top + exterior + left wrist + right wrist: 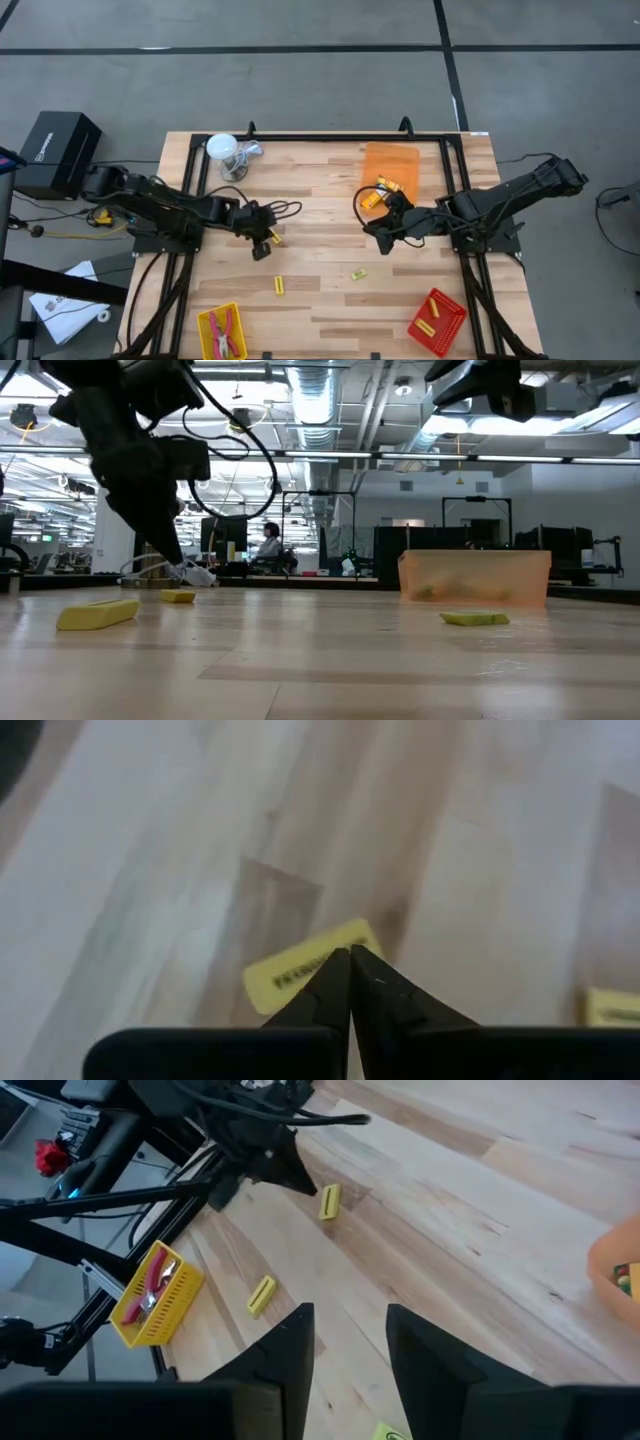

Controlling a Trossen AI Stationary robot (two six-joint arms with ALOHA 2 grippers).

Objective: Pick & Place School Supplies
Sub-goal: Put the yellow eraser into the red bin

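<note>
My left gripper (264,248) (350,954) is shut and hangs just over the table in its left half. Its tips are right next to a yellow block with a dark label (277,238) (300,970) that lies flat on the wood; I see no touch. My right gripper (383,240) (345,1342) is open and holds nothing, hovering near the table's middle by the orange tray (392,160). Two more yellow blocks (279,285) (358,273) lie flat toward the near edge. Yellow pieces (380,192) lie at the orange tray's near edge.
A yellow tray (205,335) at the near left holds red-handled pliers (226,332). A red tray (437,322) at the near right holds yellow sticks. A white cup-like object (224,152) stands at the far left. Black frame rails run along both table sides.
</note>
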